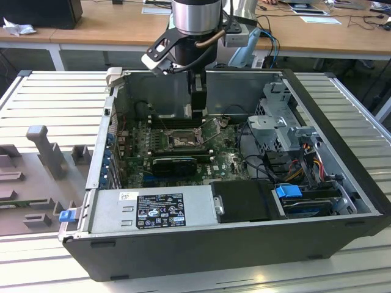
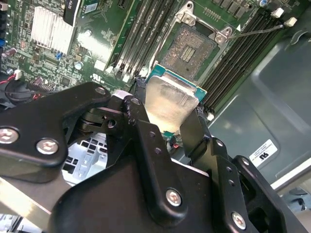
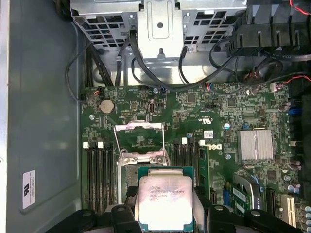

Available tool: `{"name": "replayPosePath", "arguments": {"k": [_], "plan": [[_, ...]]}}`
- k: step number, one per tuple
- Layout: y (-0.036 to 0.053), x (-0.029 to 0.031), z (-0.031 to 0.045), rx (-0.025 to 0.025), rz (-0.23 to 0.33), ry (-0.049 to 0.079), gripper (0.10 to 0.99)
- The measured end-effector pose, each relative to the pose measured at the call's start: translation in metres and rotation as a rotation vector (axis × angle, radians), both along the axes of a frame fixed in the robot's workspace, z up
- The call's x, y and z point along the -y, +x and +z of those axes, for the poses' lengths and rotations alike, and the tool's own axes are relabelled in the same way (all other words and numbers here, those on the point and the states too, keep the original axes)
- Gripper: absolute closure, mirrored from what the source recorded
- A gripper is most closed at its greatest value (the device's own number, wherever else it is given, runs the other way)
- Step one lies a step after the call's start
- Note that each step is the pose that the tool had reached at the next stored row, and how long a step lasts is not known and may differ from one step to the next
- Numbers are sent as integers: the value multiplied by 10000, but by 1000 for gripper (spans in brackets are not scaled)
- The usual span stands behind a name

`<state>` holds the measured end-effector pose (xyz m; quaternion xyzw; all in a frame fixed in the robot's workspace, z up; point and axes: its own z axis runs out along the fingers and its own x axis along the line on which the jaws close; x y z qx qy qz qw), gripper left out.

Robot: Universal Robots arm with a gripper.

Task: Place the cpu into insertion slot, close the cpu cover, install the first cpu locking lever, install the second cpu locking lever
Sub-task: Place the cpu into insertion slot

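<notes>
While claw (image 3: 166, 219) grips print-topped cpu (image 3: 165, 196) — insertion slot (image 2: 187, 51) sits uncovered.

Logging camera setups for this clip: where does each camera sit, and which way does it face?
Exterior view: off the arm, looking down into the open computer case; the arm shows.
First wrist view: on the wrist, facing straight onto the green board; the gripper shows.
Second wrist view: on the wrist, slanting past the gripper toward the socket.
Both wrist views share the gripped chip.

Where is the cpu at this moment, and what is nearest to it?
In both wrist views the cpu sits clamped in the gripper, held over the green motherboard next to the uncovered insertion slot, not yet in it.
</notes>
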<state>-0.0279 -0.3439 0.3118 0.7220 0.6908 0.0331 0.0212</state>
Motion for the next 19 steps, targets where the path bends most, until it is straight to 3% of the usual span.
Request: {"name": "replayPosePath", "arguments": {"k": [6,11,16,19], "plan": [[0,0,-40,-45,0,0,557],[0,0,-67,-49,0,0,557],[-2,0,-189,-56,-1,1,557],[-2,-1,-240,-98,-2,0,557]]}}
